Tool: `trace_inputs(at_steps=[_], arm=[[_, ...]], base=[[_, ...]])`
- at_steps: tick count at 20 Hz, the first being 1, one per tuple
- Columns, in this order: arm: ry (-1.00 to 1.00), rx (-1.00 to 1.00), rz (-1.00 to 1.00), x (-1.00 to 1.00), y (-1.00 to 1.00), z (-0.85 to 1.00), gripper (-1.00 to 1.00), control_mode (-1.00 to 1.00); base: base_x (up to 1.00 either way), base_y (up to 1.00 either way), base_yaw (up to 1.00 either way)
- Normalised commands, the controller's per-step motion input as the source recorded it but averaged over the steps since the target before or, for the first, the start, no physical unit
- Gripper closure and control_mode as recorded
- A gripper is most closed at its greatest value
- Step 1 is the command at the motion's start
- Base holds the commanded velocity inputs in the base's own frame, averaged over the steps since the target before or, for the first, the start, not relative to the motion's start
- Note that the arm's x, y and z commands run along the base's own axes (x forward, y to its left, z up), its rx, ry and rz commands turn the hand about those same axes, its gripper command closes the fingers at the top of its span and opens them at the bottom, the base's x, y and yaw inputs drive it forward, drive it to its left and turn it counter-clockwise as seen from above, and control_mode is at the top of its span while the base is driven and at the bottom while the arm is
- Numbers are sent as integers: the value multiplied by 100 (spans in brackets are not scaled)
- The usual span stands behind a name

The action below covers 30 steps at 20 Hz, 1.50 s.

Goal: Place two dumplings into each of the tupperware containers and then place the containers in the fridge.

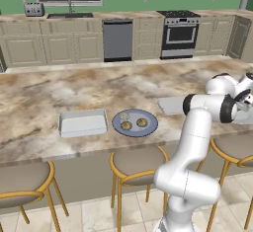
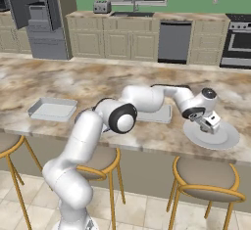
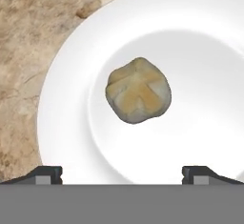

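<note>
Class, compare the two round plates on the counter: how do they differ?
The blue plate carries three dumplings; the white plate carries one dumpling. The open gripper hangs over the white plate, away from the blue plate. Both are round and lie flat on the marbled counter.

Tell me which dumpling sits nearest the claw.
The lone dumpling on the white plate, directly ahead of the open claw; the other dumplings lie together on the blue-grey plate.

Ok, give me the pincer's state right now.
Pincer: open, holding nothing, poised above the small rounded tan dumpling on the round white plate.
</note>
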Motion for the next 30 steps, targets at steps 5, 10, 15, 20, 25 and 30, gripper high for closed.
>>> trace_inputs(at_steps=[5, 10, 15, 20, 25, 30], arm=[[0, -2, 0, 0, -3, -12, -100, -100], [0, 0, 0, 15, -24, 0, -100, -100], [0, 0, 0, 28, -32, 0, -100, -100], [0, 0, 0, 29, -24, -1, -100, -100], [0, 0, 0, 17, -11, -16, -100, -100], [5, 0, 0, 1, 0, -32, -100, -100]], base=[[0, 0, 0], [0, 0, 0], [0, 0, 0], [0, 0, 0], [0, 0, 0], [0, 0, 0]])
